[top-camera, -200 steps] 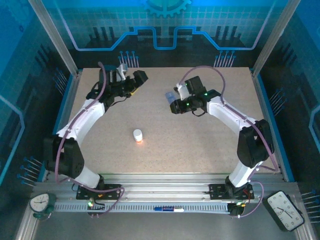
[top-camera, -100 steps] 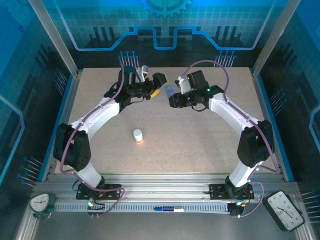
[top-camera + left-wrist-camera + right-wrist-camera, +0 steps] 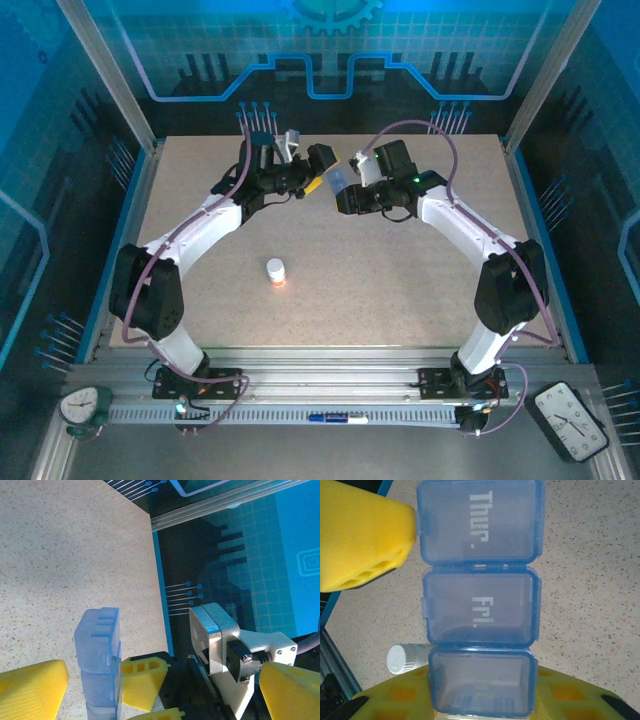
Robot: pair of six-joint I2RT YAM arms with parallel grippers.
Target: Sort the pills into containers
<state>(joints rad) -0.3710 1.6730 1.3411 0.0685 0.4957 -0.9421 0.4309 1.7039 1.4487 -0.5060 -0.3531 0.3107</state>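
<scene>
Pill box point(image 3: 337, 180) pinched tight by right gripper point(image 3: 347, 195), left gripper point(image 3: 318, 172) wide open just beside it, bottle point(image 3: 275, 271) standing well apart.

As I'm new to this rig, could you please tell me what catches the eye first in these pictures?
The translucent blue rectangular pill box, lids marked Thur. and Fri., is gripped by the right end effector over the far middle of the speckled beige table. The open left end effector faces it close by. A small orange bottle with a white cap stands alone mid-table.
</scene>
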